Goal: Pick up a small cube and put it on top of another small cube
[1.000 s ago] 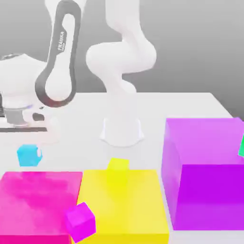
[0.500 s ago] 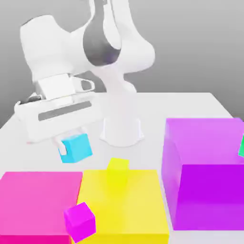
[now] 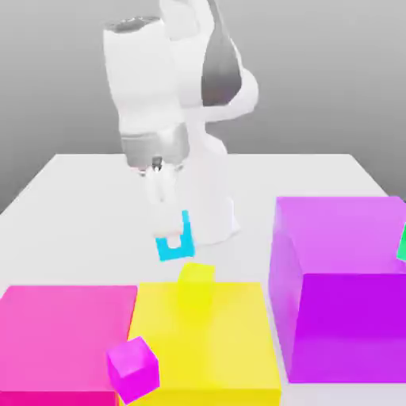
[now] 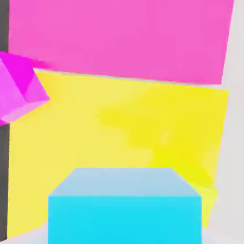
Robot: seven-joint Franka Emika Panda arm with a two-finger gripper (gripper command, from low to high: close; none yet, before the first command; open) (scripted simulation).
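The small cyan cube [image 3: 174,246] hangs above the white table [image 3: 71,198], and my gripper [image 3: 173,232] is shut on it from above. It is a little up and to the exterior view's left of the small yellow cube [image 3: 196,277], which stands at the far edge of the large flat yellow block [image 3: 206,341]. The two small cubes do not touch. In the hand view the cyan cube [image 4: 124,207] sits close in front of the camera, with the large yellow block [image 4: 95,128] beyond it.
A large flat pink block [image 3: 63,333] lies beside the yellow block, with a small magenta cube [image 3: 132,366] tilted at their seam. A tall purple block [image 3: 341,277] stands at the exterior view's right, with a small green cube [image 3: 402,243] at its edge. The arm's white base [image 3: 210,222] rises behind.
The arm has swung from the exterior view's left toward the centre, carrying the cyan cube to the right and up, close to the small yellow cube.
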